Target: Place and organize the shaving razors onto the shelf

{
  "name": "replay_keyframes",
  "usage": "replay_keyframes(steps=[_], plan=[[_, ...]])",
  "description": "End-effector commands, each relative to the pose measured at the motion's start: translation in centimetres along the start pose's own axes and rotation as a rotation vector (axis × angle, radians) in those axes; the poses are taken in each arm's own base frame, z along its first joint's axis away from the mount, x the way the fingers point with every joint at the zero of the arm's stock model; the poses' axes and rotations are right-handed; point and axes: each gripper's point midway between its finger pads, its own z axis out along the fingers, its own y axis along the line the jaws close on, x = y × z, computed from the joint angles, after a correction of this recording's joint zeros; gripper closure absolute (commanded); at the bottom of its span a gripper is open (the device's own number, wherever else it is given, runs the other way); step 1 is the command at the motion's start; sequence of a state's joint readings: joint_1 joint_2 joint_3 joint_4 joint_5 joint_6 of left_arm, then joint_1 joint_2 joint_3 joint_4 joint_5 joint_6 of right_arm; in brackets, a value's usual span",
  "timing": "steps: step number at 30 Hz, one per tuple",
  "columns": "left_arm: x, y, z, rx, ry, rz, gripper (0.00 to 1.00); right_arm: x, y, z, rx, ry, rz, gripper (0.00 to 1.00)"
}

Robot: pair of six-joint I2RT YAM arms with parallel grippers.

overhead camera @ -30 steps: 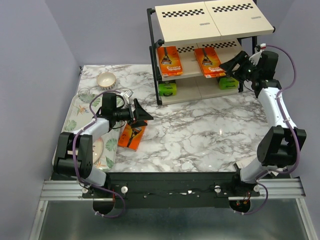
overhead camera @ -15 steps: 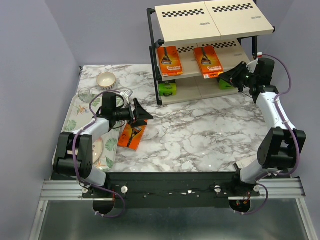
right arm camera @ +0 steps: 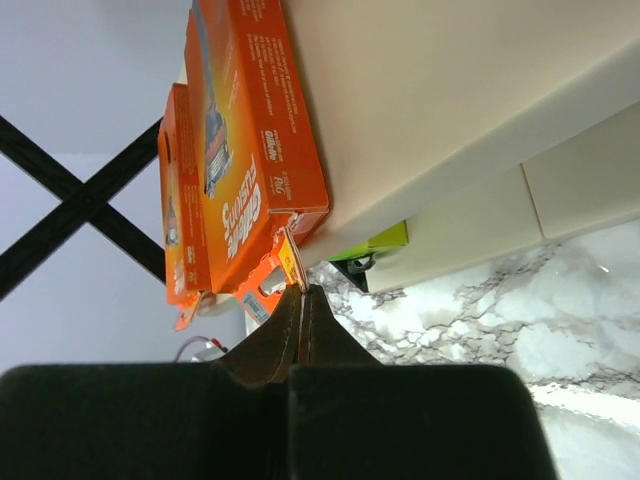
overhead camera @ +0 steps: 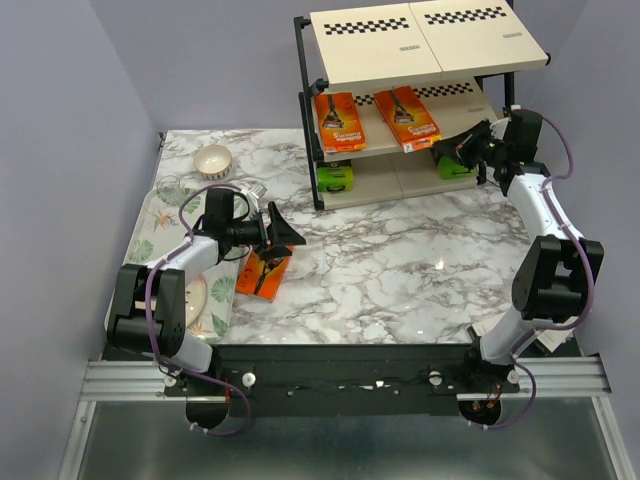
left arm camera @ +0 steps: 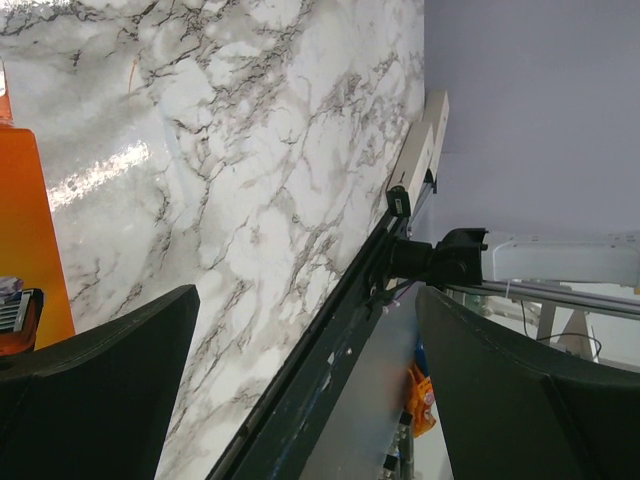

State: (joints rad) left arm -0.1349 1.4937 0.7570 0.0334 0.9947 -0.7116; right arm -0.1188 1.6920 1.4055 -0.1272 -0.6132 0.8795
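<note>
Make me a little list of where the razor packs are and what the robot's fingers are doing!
middle shelf: two orange packs
bottom shelf: two green-ended packs
table: one orange pack
left fingers: open, holding nothing
right fingers: shut, tips at an orange pack's tab

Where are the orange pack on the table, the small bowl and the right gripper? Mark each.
orange pack on the table (overhead camera: 262, 282): top view, its middle.
small bowl (overhead camera: 212, 160): top view, its inside.
right gripper (right arm camera: 303, 297): right wrist view, its closed fingertips.
</note>
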Motion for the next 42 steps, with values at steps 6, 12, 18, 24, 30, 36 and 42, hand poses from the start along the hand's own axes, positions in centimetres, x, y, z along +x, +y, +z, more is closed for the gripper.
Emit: replay_keyframes(steps=[6,12,18,24,30,36,42], plan=[[-0.2,0.7,-0.2,-0.046,0.009,0.033,0.01,-1.3,-0.5,1.1,0.066,-0.053,0.186,0.99],[-0.7,0.9,0.0,-0.06,0.017,0.051,0.01,-1.0,-0.8,0.9,0.073,-0.055,0.246,0.99],[-0.7,1.2,0.1,-0.066,0.022,0.05,0.01,-0.9,-0.7,1.3,0.049,-0.039,0.195,0.99],[-0.5,1.4,0.1,-0.074,0.024,0.048,0.01,-1.2,-0.1,2.6,0.047,-0.029,0.169,0.99],[-0.6,1.9,-0.2,-0.118,0.013,0.067,0.01,-0.3,0.6,3.2,0.055,-0.011,0.162,0.95],[-2.2,2.9,-1.6,-0.272,-0.01,0.195,0.01,0.2,2.7,0.4,-0.015,-0.014,0.06,0.47],[-2.9,5.8,-3.8,-0.489,-0.003,0.277,0.01,2.8,4.1,-3.6,-0.063,0.003,-0.045,0.13]])
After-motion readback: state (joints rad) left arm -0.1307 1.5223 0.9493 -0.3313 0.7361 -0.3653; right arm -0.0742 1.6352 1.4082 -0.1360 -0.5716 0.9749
